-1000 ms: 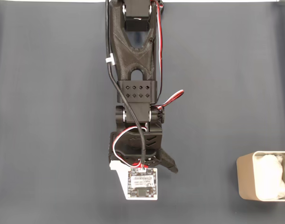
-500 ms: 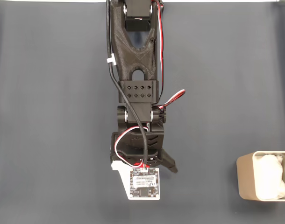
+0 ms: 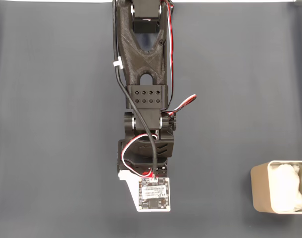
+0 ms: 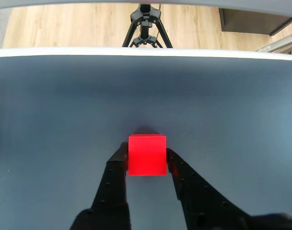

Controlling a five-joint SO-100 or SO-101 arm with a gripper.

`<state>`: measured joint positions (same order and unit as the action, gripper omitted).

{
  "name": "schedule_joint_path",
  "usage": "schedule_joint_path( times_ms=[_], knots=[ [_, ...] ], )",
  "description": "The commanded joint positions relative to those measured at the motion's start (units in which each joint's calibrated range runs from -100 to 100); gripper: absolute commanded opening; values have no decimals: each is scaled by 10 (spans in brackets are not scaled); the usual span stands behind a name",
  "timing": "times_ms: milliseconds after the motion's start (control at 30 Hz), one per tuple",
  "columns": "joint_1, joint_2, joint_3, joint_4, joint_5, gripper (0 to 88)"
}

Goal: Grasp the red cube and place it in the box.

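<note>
Since a second ago, my gripper (image 4: pixel 147 160) has shut, now pinching the red cube (image 4: pixel 147 155) on the tabletop (image 4: pixel 50 110). Grasp appears made; lift and transfer to the box (image 3: pixel 260 193) remain.

I am looking at a dark blue-grey counter (image 3: pixel 52 124) lying flat under my cameras, its pale far edge showing in the wrist view. Beyond that edge a black tripod (image 4: pixel 145 26) is standing on a light wooden floor (image 4: pixel 64 28), with a dark cabinet (image 4: pixel 253 19) sitting at the upper right.
</note>
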<state>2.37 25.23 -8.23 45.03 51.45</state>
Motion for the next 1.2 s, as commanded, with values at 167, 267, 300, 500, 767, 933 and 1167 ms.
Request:
schedule_joint_path(
  times_ms=[167, 267, 300, 500, 767, 933, 1167],
  knots=[
    [-11, -11, -23, 14, 9, 0],
    [-11, -13, -25, 14, 11, 0],
    [-11, -14, -27, 14, 11, 0],
    [-14, -31, -35, 14, 8, 0],
    [-23, -57, -84, 26, 6, 0],
    [-36, -73, -115, 28, 10, 0],
    [-66, -101, -142, 28, 9, 0]
  ],
)
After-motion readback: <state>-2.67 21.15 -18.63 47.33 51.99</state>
